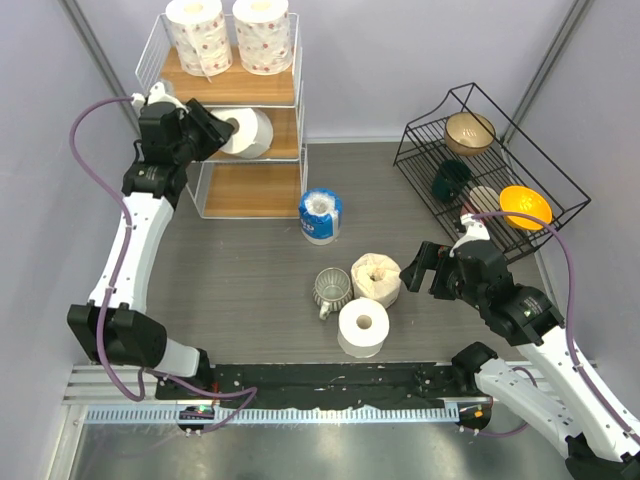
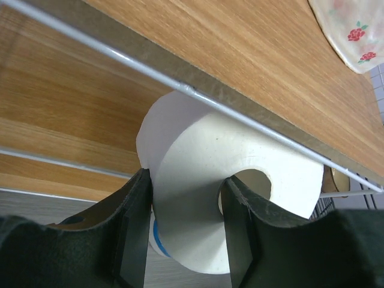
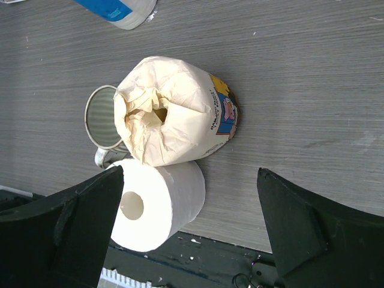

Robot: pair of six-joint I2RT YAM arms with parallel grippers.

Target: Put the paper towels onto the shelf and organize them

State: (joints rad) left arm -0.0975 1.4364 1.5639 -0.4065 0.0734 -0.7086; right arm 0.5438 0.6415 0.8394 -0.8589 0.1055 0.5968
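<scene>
The white wire shelf (image 1: 232,88) with wooden boards stands at the back left. Two red-dotted rolls (image 1: 198,35) (image 1: 264,35) stand on its top board. My left gripper (image 1: 213,131) is shut on a plain white roll (image 1: 247,133) at the middle tier. In the left wrist view one finger (image 2: 133,228) is outside the roll (image 2: 192,174) and the other is in its core. On the table are a blue-wrapped roll (image 1: 320,215), a cream ragged roll (image 1: 376,278) and another white roll (image 1: 362,326). My right gripper (image 1: 415,267) is open and empty beside the cream roll (image 3: 174,114).
A grey-green mug (image 1: 332,288) stands touching the cream roll's left side. A black wire rack (image 1: 490,170) with bowls stands at the back right. The shelf's bottom board (image 1: 250,190) holds nothing. A black rail (image 1: 330,378) runs along the near edge.
</scene>
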